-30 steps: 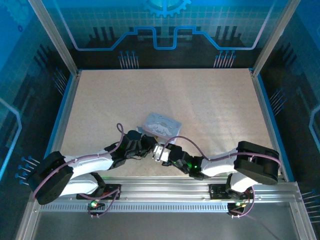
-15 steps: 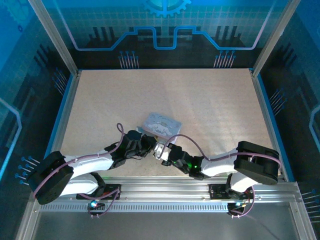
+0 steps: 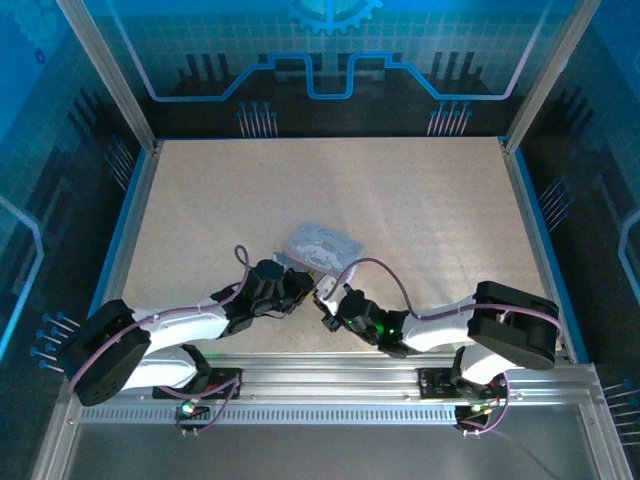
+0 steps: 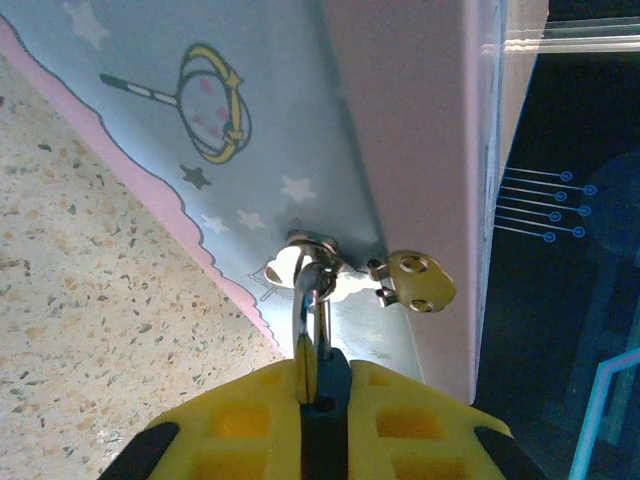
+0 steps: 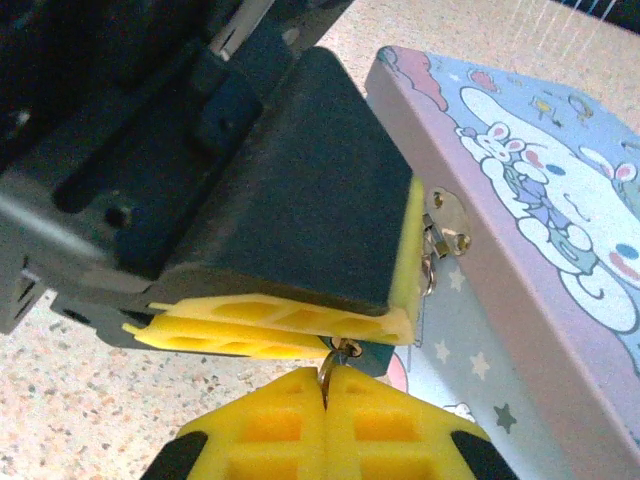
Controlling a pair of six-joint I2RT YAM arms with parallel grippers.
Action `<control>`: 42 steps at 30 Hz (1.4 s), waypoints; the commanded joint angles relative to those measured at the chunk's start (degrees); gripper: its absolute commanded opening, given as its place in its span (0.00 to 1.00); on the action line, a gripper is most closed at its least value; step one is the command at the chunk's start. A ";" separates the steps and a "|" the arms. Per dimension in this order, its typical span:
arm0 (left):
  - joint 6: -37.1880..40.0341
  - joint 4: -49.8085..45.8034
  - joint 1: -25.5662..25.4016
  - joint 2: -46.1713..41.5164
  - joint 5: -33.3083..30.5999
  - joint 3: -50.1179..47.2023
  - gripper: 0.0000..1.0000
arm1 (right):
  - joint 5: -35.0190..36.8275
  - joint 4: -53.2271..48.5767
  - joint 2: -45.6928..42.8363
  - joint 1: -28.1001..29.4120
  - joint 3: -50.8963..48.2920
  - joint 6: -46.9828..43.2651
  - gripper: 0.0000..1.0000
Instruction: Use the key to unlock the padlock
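Item: padlock (image 4: 327, 392), small, dark body, thin silvery loop
Location: near the middle of the table (image 3: 430, 200), hanging from the brass clasp (image 4: 415, 281) on the side of a lilac tin (image 5: 545, 270) with a white cartoon animal on its lid

Left gripper (image 3: 296, 290): yellow fingers (image 4: 245, 425) closed on the padlock's dark body; loop rises from between them and passes through the clasp ring

Right gripper (image 5: 325, 398): fingers (image 5: 270, 425) pressed together, pinching a thin metal piece with a small ring end, judged to be the key (image 5: 338, 352); it points up at the underside of the left gripper

Done, by the look of it: padlock steadied, key picked up and brought to the lock

Left to do: seat the key if not yet seated, turn it, free the loop; loop appears closed and the padlock is still on the clasp

Hard to make out:
- keyhole, hidden under the left gripper's pads
- whether the key tip is inside the lock or just touching it
- the key's blade, covered by the right fingers
- from above, padlock and key are too small to tell apart
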 commanded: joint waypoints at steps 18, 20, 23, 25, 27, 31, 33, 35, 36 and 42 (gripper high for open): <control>-0.44 3.36 -0.53 1.33 2.43 1.30 0.00 | -7.53 0.06 -4.01 -5.15 -0.07 35.44 0.00; -0.52 3.45 -0.60 1.29 2.43 1.21 0.00 | -7.71 -0.42 -3.93 -5.15 0.28 35.58 0.00; -0.53 3.57 -0.54 1.23 2.34 1.20 0.00 | -7.46 -1.08 -3.83 -5.10 0.47 35.67 0.00; -0.54 3.54 -0.57 1.20 2.26 1.17 0.00 | -7.23 -1.51 -3.75 -5.14 0.47 35.73 0.00; -0.44 3.40 -0.57 1.20 2.09 1.05 0.00 | -7.03 -1.85 -3.51 -5.15 0.47 35.93 0.00; -0.29 3.19 -0.56 1.13 1.73 1.01 0.03 | -7.00 -2.20 -2.70 -5.17 0.47 37.00 0.00; -0.29 3.10 -0.57 1.13 1.56 1.07 0.04 | -7.26 -2.30 -2.37 -5.15 0.62 37.45 0.00; -0.21 2.93 -0.56 1.16 1.45 1.09 0.08 | -7.27 -2.66 -1.96 -5.23 0.82 38.12 0.00; -0.20 2.77 -0.53 1.14 1.38 1.11 0.10 | -7.27 -2.76 -1.74 -5.18 0.87 38.37 0.00; 0.07 0.73 -0.58 0.34 0.39 1.02 0.25 | -7.27 -3.20 -0.68 -5.24 1.00 40.20 0.00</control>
